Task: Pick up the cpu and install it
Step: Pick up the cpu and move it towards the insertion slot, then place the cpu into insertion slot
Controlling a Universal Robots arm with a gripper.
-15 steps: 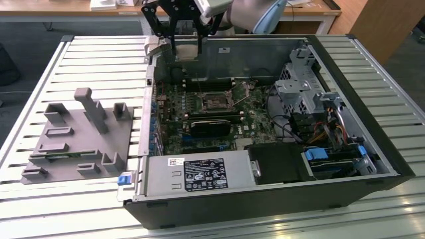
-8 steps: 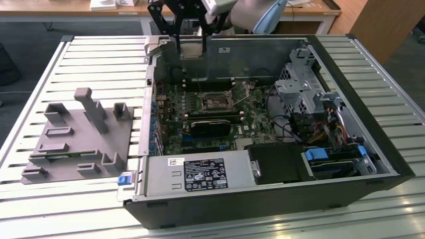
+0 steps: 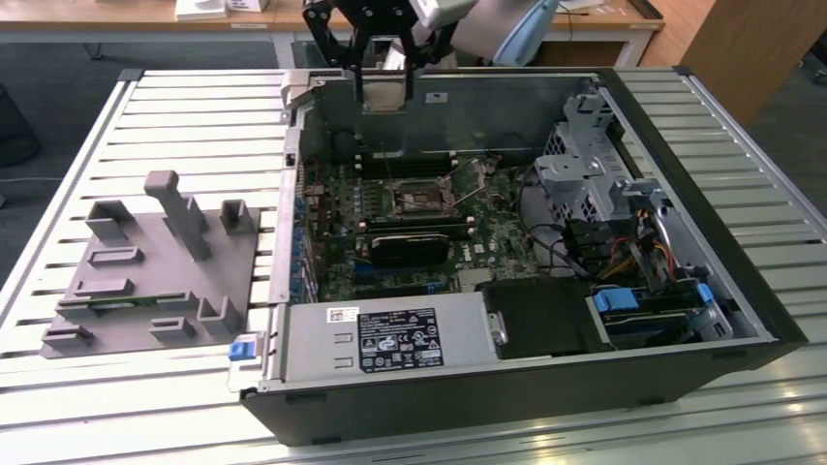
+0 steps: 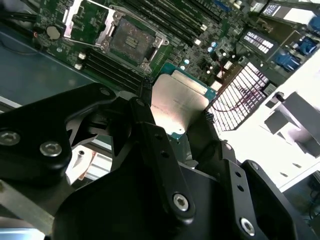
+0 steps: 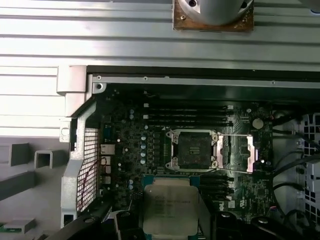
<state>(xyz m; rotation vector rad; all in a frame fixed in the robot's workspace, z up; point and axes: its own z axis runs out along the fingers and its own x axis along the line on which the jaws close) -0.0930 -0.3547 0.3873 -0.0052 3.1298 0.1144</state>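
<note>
Gripper (image 3: 385, 95): a black two-fingered tool hanging over the far edge of the computer case (image 3: 756, 320). In the second wrist view its fingers (image 4: 145, 90) are pinched on two opposite edges of the cpu.
Cpu (image 4: 177, 105): a silvery square chip, held in the air well above the motherboard (image 3: 387, 208) (it touches only the fingers). In the first wrist view (image 5: 171, 210) its metal top faces the camera.
Socket (image 5: 195, 149): in the middle of the motherboard, nearer than the cpu in the exterior view. Its contact bed is uncovered and its metal retaining frame (image 5: 239, 150) is swung open to one side.
Computer case: lies on its side with the side panel off, on a slatted metal table (image 3: 207, 107).
Power supply (image 3: 387, 339): a grey box at the case's near corner.
Tray (image 3: 142, 281): grey plastic with upright posts, on the table just beside the case, on the exterior view's left.
</note>
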